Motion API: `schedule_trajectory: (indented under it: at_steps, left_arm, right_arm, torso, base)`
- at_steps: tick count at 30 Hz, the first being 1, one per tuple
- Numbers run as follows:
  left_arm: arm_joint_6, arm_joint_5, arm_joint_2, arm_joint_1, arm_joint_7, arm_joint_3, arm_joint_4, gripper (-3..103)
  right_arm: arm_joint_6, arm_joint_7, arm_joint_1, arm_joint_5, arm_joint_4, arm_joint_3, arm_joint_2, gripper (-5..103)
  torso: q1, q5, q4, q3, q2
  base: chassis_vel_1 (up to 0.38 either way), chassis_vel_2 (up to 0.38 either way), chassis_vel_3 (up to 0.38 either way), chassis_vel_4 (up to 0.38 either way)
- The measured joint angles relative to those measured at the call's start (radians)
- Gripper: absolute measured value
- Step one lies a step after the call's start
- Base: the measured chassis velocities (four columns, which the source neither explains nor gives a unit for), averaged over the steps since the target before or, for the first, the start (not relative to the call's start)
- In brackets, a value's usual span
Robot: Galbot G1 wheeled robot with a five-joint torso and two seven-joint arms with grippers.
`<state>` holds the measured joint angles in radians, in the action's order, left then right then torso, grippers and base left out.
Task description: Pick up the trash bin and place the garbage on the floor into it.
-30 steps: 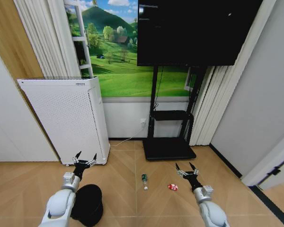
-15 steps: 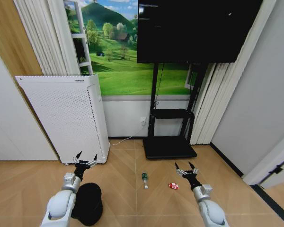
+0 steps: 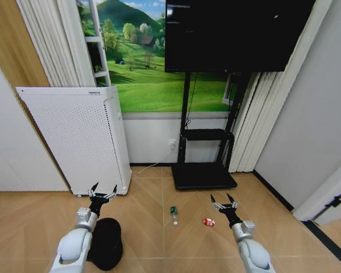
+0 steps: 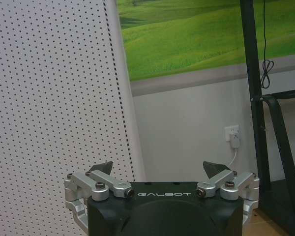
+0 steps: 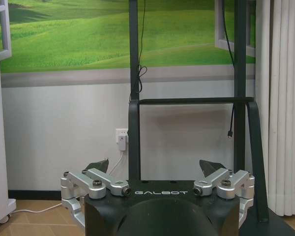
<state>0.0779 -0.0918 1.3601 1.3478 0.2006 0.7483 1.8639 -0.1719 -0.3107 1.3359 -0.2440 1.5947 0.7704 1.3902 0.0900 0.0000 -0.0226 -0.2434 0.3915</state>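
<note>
Bin point(image 3: 106, 243), round and black, standing on the wooden floor point(image 3: 142, 227) near the bottom left of the head view, in front of the white cabinet point(image 3: 79, 136). Left gripper point(image 3: 102, 191) held just above and past the bin, fingers spread wide point(image 4: 160, 172), holding nothing. Small green bottle point(image 3: 173, 214) lying on the floor in the middle, between the two grippers. Red and white wrapper point(image 3: 208, 222) lying on the floor just beside the right gripper point(image 3: 223, 201), a little toward the bottle. Right gripper fingers spread wide too point(image 5: 155, 167), empty, not touching the wrapper. TV stand point(image 3: 203, 176) farther back by the wall.
</note>
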Motion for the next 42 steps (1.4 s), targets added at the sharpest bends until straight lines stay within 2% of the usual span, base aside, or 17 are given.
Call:
schedule_trajectory:
  at_steps: [9,16,17,19,26,42]
  left_arm:
    - [-0.001,-0.002,-0.001,0.006,0.006,0.001,0.006,100]
    - [0.001,-0.001,-0.002,0.007,0.006,-0.002,0.01,100]
    - [0.003,0.0,-0.003,0.008,0.006,-0.002,0.012,100]
    - [0.009,-0.009,-0.004,0.016,0.008,-0.001,0.013,100]
    - [0.01,-0.011,-0.008,0.017,0.013,-0.001,0.012,100]
    - [0.028,-0.078,-0.065,0.006,0.025,0.014,-0.005,100]
  right_arm:
    - [0.007,-0.006,-0.027,-0.003,0.02,-0.017,0.001,100]
    - [0.01,-0.006,-0.034,-0.003,0.021,-0.023,0.001,100]
    - [0.012,-0.006,-0.035,-0.003,0.021,-0.024,0.001,100]
    - [0.013,-0.006,-0.046,-0.002,0.004,-0.031,-0.003,100]
    - [0.013,-0.005,-0.057,-0.002,-0.006,-0.04,-0.007,100]
    - [-0.012,-0.015,-0.098,-0.044,-0.091,-0.046,-0.091,100]
  torso:
    - [-0.014,0.0,0.0001,0.025,-0.039]
    - [-0.018,0.0,0.0001,0.034,-0.052]
    - [-0.02,-0.0001,0.0,0.038,-0.058]
    - [-0.034,0.0,0.0,0.062,-0.096]
    - [-0.041,-0.0001,0.0,0.078,-0.119]
    - [-0.06,-0.0001,0.0,0.127,-0.187]
  base:
    - [0.0,0.0,0.0,0.0]
    - [0.0,0.0,0.0,0.0]
    - [0.0,0.0,0.0,0.0]
    - [0.0,0.0,0.0,0.0]
    - [0.0,0.0,0.0,0.0]
    - [0.0,0.0,0.0,0.0]
